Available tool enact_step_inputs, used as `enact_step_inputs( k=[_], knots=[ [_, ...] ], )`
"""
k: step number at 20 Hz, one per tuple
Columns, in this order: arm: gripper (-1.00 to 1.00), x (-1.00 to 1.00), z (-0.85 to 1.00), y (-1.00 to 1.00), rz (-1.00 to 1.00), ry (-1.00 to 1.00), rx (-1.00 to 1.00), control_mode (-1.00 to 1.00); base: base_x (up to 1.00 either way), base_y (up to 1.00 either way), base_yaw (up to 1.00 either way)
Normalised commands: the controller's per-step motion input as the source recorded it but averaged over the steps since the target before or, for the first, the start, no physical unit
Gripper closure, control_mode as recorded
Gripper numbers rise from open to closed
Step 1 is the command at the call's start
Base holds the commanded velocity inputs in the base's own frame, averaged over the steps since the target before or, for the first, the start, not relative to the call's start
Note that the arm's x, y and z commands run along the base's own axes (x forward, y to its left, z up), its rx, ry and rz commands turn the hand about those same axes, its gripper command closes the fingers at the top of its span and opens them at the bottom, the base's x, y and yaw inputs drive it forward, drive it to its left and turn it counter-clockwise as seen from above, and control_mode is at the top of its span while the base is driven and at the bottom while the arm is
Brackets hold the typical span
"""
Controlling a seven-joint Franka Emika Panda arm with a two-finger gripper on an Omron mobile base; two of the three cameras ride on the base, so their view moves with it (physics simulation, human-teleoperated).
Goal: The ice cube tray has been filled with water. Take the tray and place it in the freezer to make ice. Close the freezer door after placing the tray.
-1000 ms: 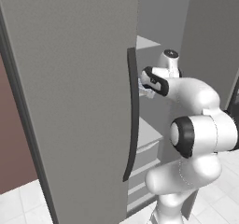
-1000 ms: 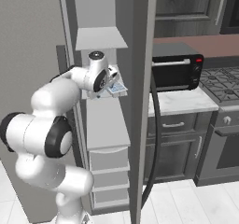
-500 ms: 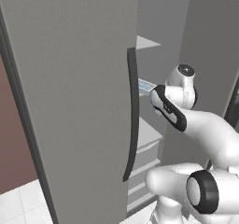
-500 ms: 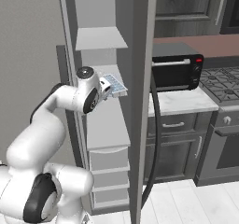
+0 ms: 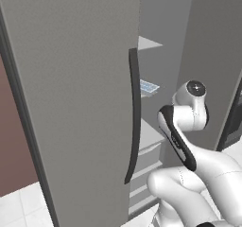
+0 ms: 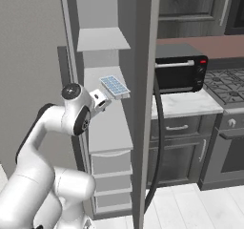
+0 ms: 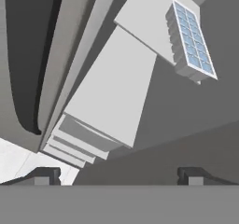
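Your gripper [image 7: 119, 174] has its fingers [image 7: 44, 175] spread as wide as they go, one tip at 7 o'clock and the other at 5 o'clock of the hand view, with nothing between them and nothing touching either tip. The ice cube tray [image 7: 191, 42] is released: you see it at 1 o'clock in the hand view, well apart from the fingertips, lying on a white shelf [image 7: 154, 20] inside the freezer [image 6: 106, 128], its pale blue water [image 7: 192, 45] showing in two rows of cells. From the right base camera the tray [image 6: 115, 86] sits at the front edge of that shelf, just beside the hand at its 2 o'clock. From the left base camera the tray [image 5: 147, 87] shows past the dark handle [image 5: 134, 117] of the closed door [image 5: 75, 98] beside the open freezer. The toaster oven [image 6: 180, 73] sits on the counter [image 6: 188, 104] at 3 o'clock.
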Motion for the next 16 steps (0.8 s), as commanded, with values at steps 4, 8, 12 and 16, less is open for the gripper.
enact_step_inputs(
  k=[4, 8, 12, 16],
  knots=[
    [-1.00, -0.06, 0.04, -0.14, -0.03, -0.02, 0.02, -1.00, 0.00, 0.00, 0.00],
    [-1.00, -0.03, 0.00, -0.15, 0.00, -0.01, 0.03, 1.00, -0.05, -0.06, 0.00],
    [-1.00, 0.00, 0.00, 0.00, 0.00, 0.00, 0.00, 1.00, -0.36, -0.21, 0.00],
    [-1.00, 0.00, 0.00, 0.00, 0.00, 0.00, 0.00, 1.00, -0.56, -0.31, 0.00]
  ],
)
